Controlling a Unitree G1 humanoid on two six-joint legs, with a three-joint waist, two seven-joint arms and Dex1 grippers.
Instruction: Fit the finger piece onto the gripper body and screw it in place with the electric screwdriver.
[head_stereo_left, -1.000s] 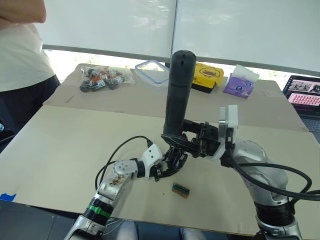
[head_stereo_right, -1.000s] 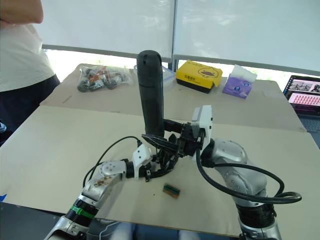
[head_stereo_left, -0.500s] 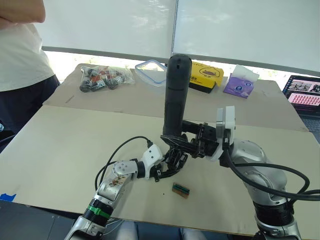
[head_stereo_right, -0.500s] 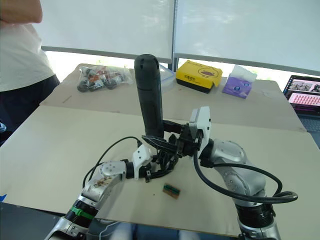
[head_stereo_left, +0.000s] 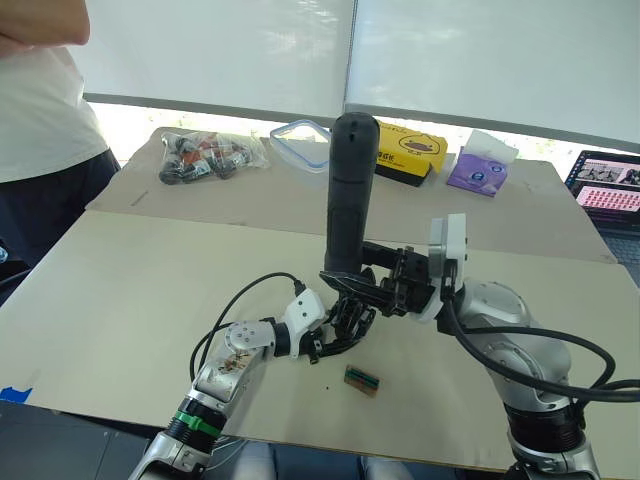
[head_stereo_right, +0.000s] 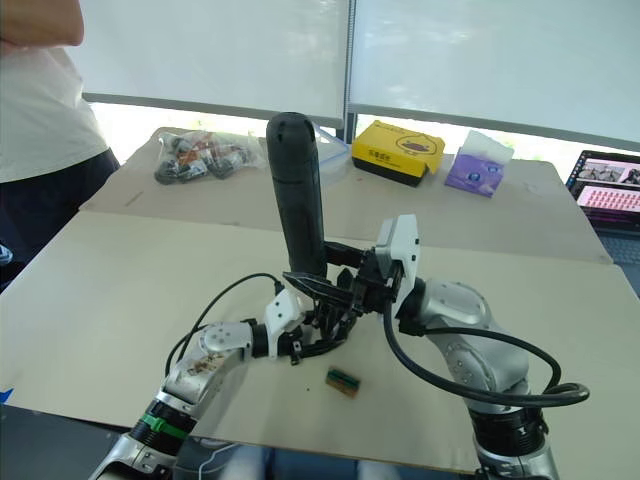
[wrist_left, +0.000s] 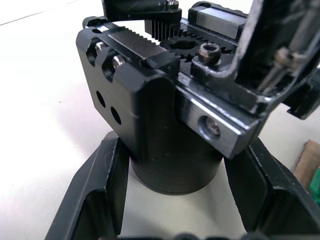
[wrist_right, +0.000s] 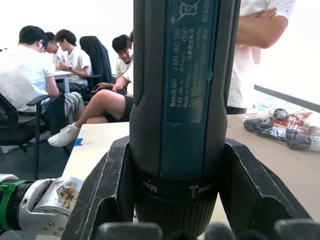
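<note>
Two grips share the work: our left gripper clamps the gripper body by its round base (steadying it), while our right gripper holds the electric screwdriver upright directly above.

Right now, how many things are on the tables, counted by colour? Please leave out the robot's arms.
Black: 2, the screwdriver and the gripper body
Green and brown: 1, the small block
Yellow: 1, the box
Purple: 1, the tissue pack
Clear: 2, the bag of parts and the lidded container
Total: 7
</note>
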